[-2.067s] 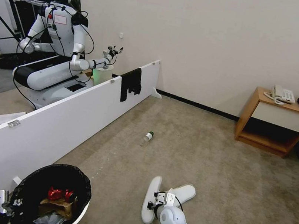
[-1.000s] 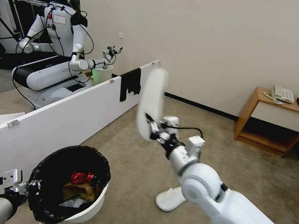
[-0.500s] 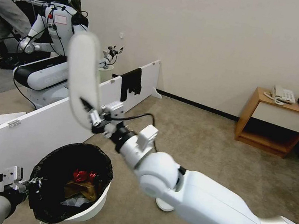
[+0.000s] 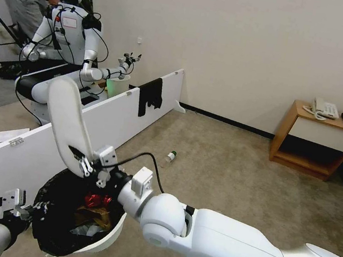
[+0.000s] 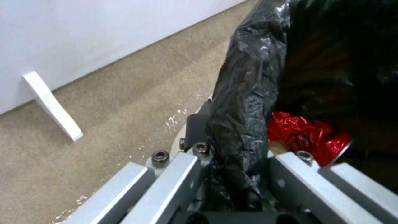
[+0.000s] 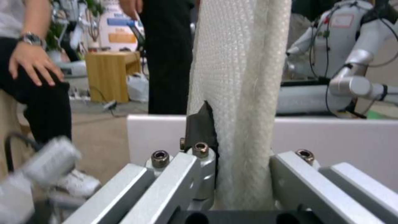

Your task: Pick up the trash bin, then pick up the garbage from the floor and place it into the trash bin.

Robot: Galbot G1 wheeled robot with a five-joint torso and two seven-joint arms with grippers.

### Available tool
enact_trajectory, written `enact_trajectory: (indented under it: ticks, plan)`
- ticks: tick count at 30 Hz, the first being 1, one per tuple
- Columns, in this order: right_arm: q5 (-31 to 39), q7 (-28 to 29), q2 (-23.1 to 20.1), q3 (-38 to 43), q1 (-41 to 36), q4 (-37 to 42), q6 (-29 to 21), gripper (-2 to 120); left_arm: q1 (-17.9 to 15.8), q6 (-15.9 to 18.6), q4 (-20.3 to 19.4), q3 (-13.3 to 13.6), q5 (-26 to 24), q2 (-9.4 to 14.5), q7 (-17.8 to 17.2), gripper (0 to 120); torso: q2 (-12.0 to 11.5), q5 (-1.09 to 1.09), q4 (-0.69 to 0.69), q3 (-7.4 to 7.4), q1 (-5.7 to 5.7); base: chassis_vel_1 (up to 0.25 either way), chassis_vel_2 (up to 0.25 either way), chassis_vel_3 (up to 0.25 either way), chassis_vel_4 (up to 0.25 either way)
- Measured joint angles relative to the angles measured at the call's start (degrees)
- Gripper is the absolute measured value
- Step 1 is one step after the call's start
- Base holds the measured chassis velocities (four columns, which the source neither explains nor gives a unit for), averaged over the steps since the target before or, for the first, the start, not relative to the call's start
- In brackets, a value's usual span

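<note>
So the right gripper (image 4: pixel 84 167) is pinched tight on one end of a white slipper (image 4: pixel 67 123), and the slipper sticks up and leans a bit to the left, right over the far rim of the trash bin (image 4: pixel 110 233). From the right wrist view you can see the slipper (image 6: pixel 240 102) wedged between the fingers (image 6: pixel 199 130), its woven texture running straight up past the white board behind it.

The left gripper (image 4: pixel 30 210) is down in the near left corner, clamped onto the bin's near-left rim, black bag (image 4: pixel 50 209) and all. The left wrist view shows the crinkled liner (image 5: pixel 244 109) bunched between the fingers (image 5: pixel 195 124), so it's gripping plastic and rim together. The bin looks tipped a little and held off the carpet, though I can't really tell how far.

Inside the bin there's a crushed red can (image 4: pixel 98 200), a brown paper bag (image 4: pixel 89 216) just under it, and some white tissue (image 4: pixel 85 230) at the bottom. The can (image 5: pixel 307 137) also shows in the left wrist view.

Out on the carpet (image 4: pixel 224 175), well apart from the bin toward the far side, a small green-capped bottle (image 4: pixel 170 156) lies on its side. The long white board (image 4: pixel 26 154) runs along the left with a black cloth (image 4: pixel 150 95) draped over its far end. Far right there's a wooden nightstand (image 4: pixel 315 141) with a phone (image 4: pixel 324 108) on top
</note>
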Motion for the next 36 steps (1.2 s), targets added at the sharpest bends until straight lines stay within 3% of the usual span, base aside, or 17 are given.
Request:
enact_trajectory:
  ticks: [10,16,29,36]
  plan:
    - [-2.09,-0.56,-3.97,-3.22,-2.07,-0.42,0.49,3,0.06,-0.01,-0.41,-0.83,-0.63,0.26,-0.06,2,0.0,0.0,0.0,0.0,0.0,0.0,0.0,0.0,0.0]
    - [-3.02,-0.61,-4.17,-4.55,-3.12,-1.28,0.54,3,0.13,-0.01,-0.78,-0.89,-0.7,0.21,-0.08,2,0.0,0.0,0.0,0.0,0.0,0.0,0.0,0.0,0.0]
    - [-4.91,-0.83,-1.11,-7.71,-3.72,-4.81,1.4,3,0.05,-0.01,-1.19,-0.87,-0.76,-0.26,-0.15,2,0.0,0.0,0.0,0.0,0.0,0.0,0.0,0.0,0.0]
    - [-5.61,-0.81,2.72,-9.31,-3.09,-7.57,1.76,3,0.05,-0.01,-1.48,-0.92,-0.81,-0.57,-0.17,2,0.0,-0.01,0.01,0.0,0.0,0.0,0.0,0.0,0.0]
